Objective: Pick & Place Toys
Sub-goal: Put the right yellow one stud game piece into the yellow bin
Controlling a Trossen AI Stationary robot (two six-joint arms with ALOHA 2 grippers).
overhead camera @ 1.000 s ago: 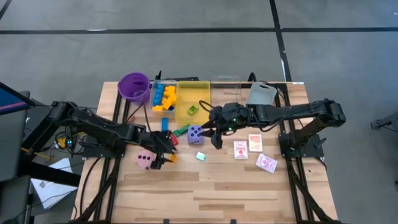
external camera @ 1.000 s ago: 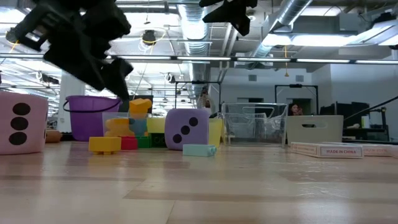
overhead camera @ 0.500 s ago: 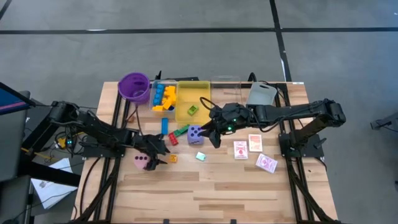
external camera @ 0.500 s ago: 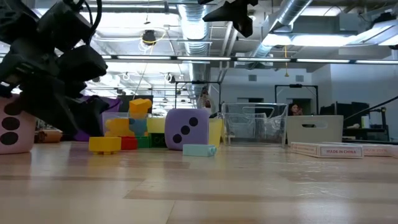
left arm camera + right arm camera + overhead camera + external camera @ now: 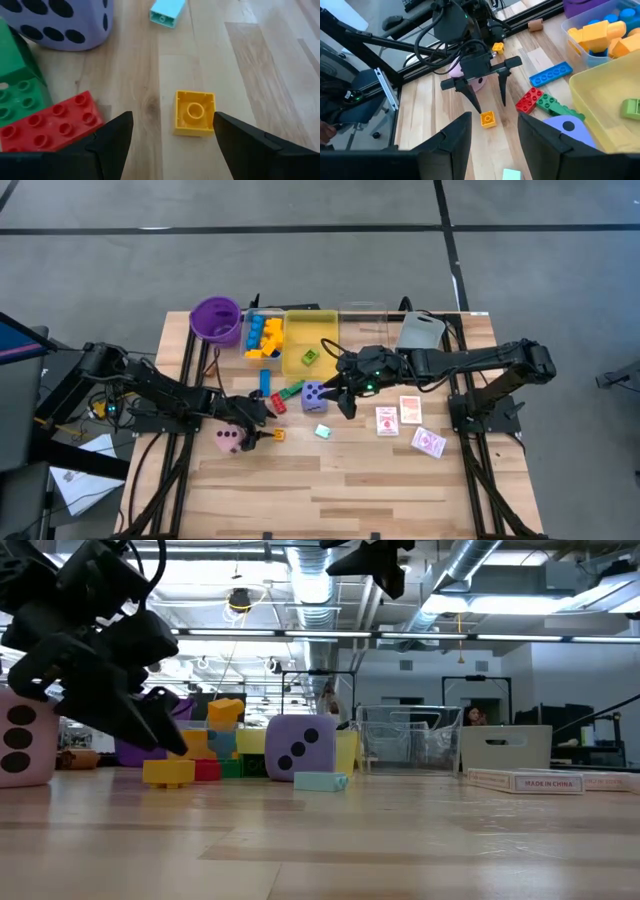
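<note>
My left gripper (image 5: 172, 132) hangs with its fingers apart and empty over the small yellow block (image 5: 194, 112), which lies on the table (image 5: 350, 480) between them, near the table's middle. Just beside it sit the red block (image 5: 50, 122), pink die (image 5: 231, 439) and purple die (image 5: 314, 394). My right gripper (image 5: 345, 402), jaws apart, hovers beside the purple die.

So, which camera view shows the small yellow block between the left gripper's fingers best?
The left wrist view: the yellow block lies close, hollow side up, between open fingers. The right wrist view and high view show it small; the low view shows it from the side.
</note>
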